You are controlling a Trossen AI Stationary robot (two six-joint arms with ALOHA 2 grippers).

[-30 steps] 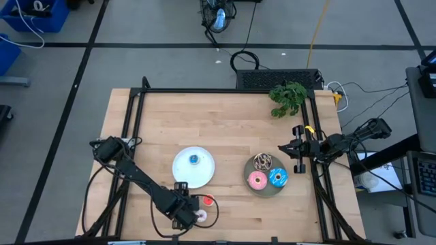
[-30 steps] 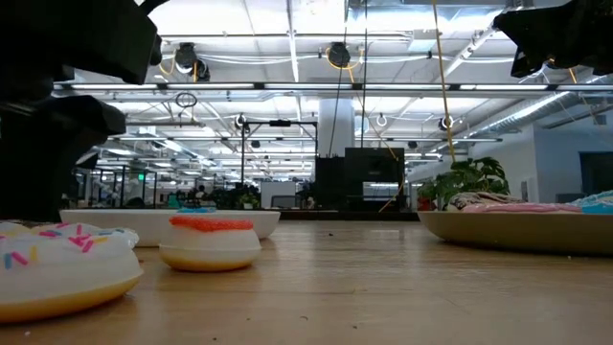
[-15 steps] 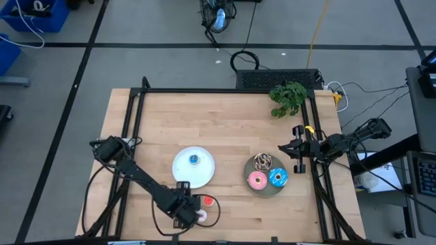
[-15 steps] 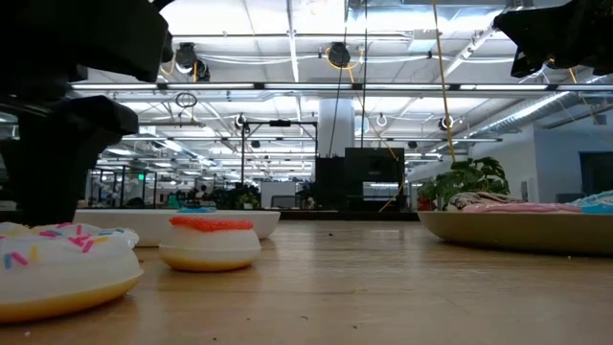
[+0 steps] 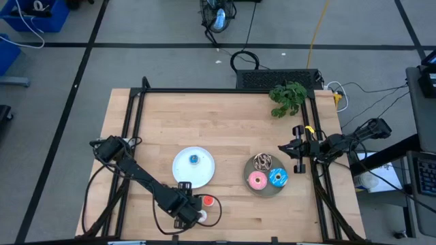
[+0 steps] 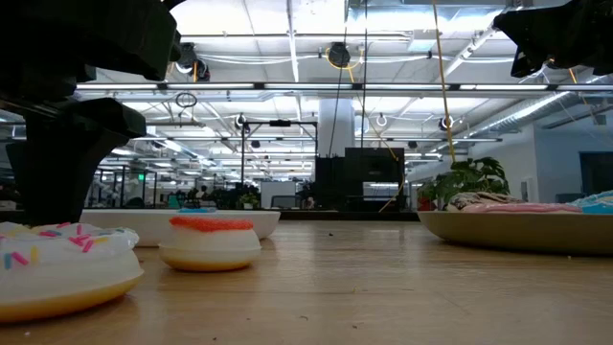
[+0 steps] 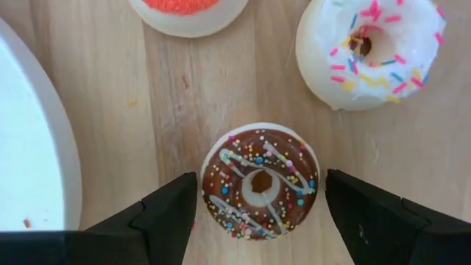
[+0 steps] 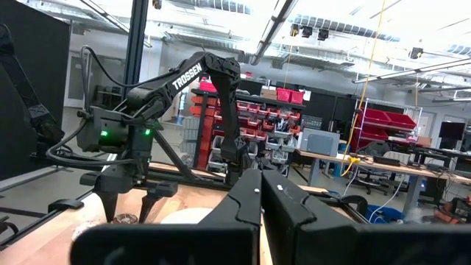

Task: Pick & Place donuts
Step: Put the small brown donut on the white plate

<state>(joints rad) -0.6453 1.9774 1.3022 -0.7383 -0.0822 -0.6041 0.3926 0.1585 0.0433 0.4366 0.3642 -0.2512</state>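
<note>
1. A wooden table (image 5: 225, 136) is being viewed from above, with one dark arm reaching in from each side.
2. The left gripper (image 7: 259, 202) is being held low over the table's near edge, just beside the white plate (image 5: 193, 167).
3. Its two dark fingers (image 7: 165, 213) are being kept spread apart, with a tiny brown donut (image 7: 260, 182) lying between them; neither finger is touching it.
4. The brown donut is lying flat on the wood, iced in white drizzle and coloured sprinkles.
5. A tiny whitish-pink donut (image 7: 372, 48) with sprinkles is lying near it on the table, and a tiny red-orange donut (image 7: 188, 11) is lying beside that, close to the white plate's rim.
6. In the overhead view the red-orange donut (image 5: 207, 201) is being shown just beside the left gripper (image 5: 182, 209).
7. A tiny blue donut (image 5: 194, 160) is sitting on the white plate.
8. Three larger donuts are being held on the grey plate (image 5: 266, 188): a brown-and-white speckled donut (image 5: 262, 162), a pink donut (image 5: 257, 180) and a blue donut (image 5: 277, 178), all pressed close together.
9. The right gripper (image 5: 293, 148) is being held at the table's right edge, well apart from the grey plate, with its fingers (image 8: 243, 202) closed together and gripping nothing.
10. A green leafy plant (image 5: 288, 97) is lying near the far right corner.
</note>
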